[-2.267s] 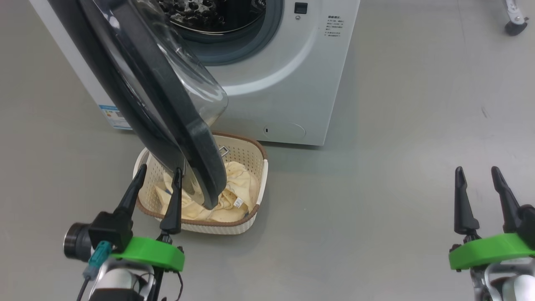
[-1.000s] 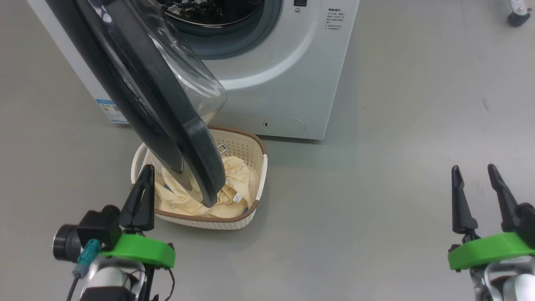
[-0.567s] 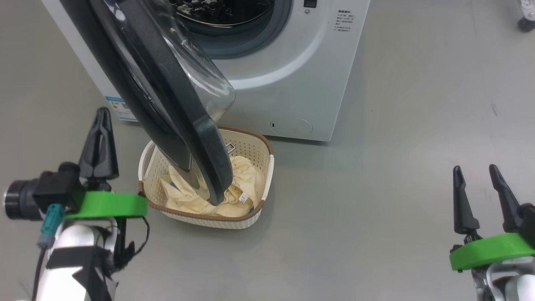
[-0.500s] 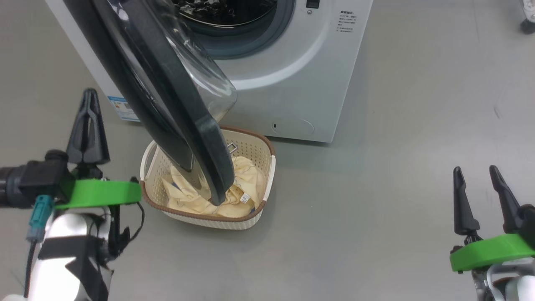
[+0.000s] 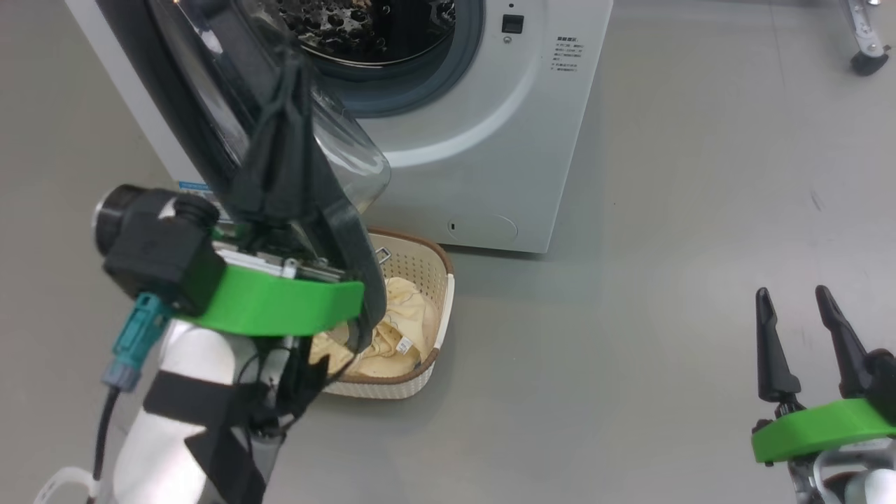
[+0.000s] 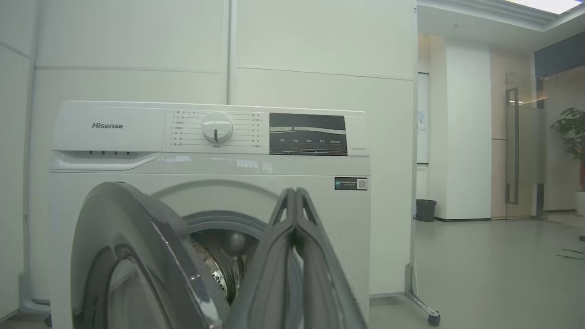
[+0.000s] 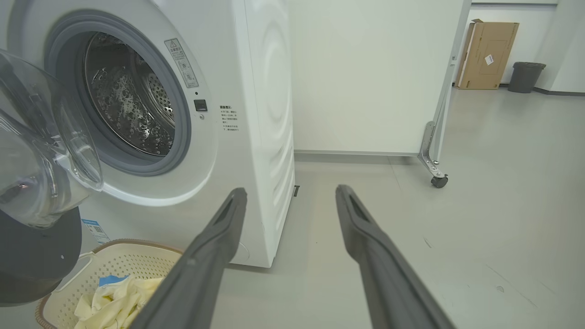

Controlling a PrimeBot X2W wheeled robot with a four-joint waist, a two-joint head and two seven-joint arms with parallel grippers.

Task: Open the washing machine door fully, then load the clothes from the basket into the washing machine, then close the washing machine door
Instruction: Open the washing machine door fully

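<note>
We judge the first step in hand: our closed left pincer stands beside the half-open washing machine door, which overhangs the basket of clothes on the floor before the washing machine and needs pushing left; our right pincer is open, near right.

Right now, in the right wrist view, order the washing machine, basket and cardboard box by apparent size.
1. washing machine
2. basket, partly cut off
3. cardboard box, far off, so it looks small

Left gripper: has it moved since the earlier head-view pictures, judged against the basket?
Yes. The left gripper, shut, has left the near edge of the basket and now reaches up the view, across the washing machine door.
</note>
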